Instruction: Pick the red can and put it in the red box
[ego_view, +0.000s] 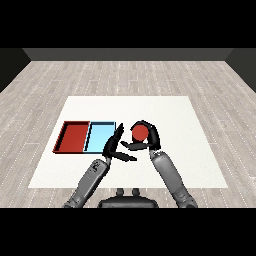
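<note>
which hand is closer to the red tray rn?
Left. The left hand is open at the blue tray's right edge, one tray away from the red tray. The right hand is farther right, curled round the red can.

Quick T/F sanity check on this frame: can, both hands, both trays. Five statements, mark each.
1. The right hand is curled round the red can. True.
2. The red can lies inside the red tray. False: it is in the right hand, to the right of both trays.
3. The red tray lies left of the light blue tray. True.
4. The left hand holds the can. False: its fingers are straight and hold nothing; it sits between the light blue tray and the can.
5. The light blue tray holds a second can. False: neither tray shows anything in it.
</note>
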